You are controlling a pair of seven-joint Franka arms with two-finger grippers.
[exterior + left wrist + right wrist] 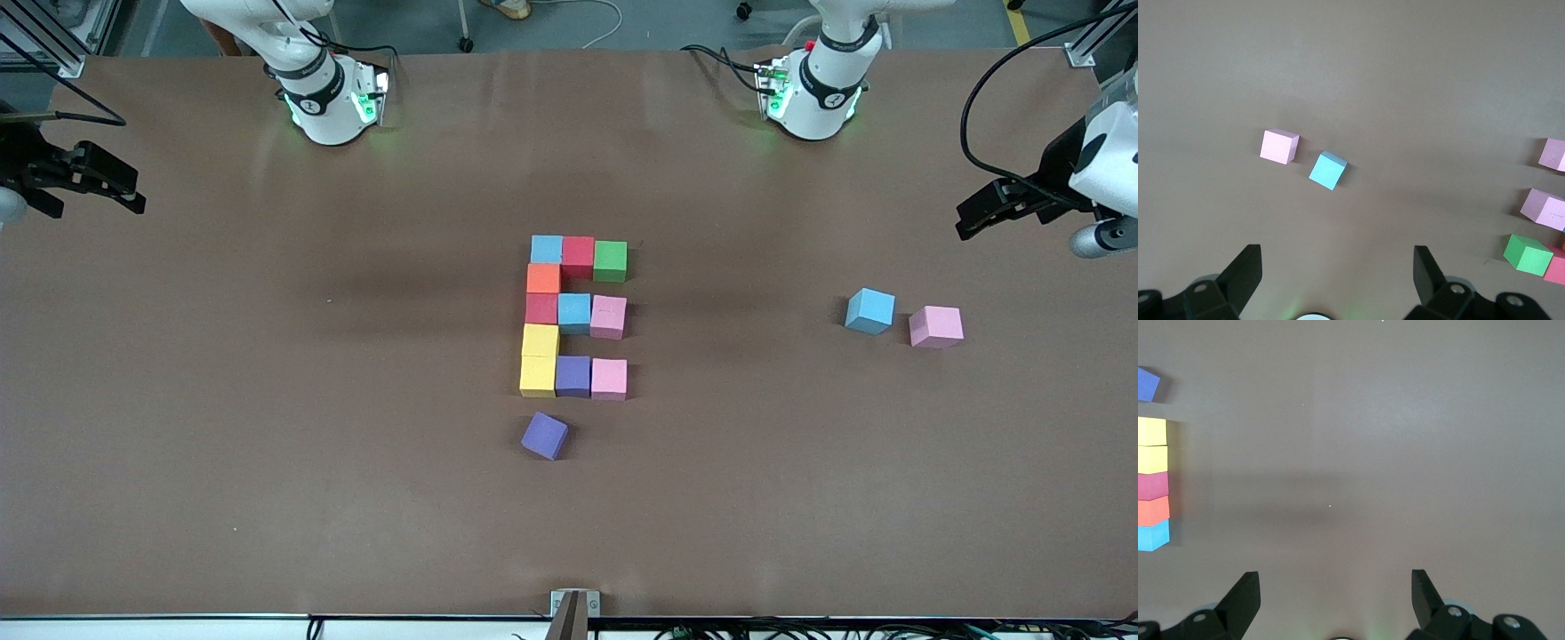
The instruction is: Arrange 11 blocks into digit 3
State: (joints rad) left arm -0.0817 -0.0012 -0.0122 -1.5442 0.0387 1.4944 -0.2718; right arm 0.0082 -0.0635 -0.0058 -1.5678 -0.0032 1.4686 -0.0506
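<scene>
Both pincers hang wide open and empty over the desk's two ends, the left pincer [965, 222] near the loose light blue cube [869, 310] and pink cube [935, 326], the right pincer [138, 197] waiting over bare brown surface. Nearest the desk's front edge a purple cube [543, 435] lies askew just off the yellow corner of the digit 3 [575, 316], eleven matte foam cubes packed edge to edge at mid-desk. Any reach for that stray risks nudging the light, soft-edged blocks, which I judge would slide easily on the smooth covering and break the figure's straight side.
</scene>
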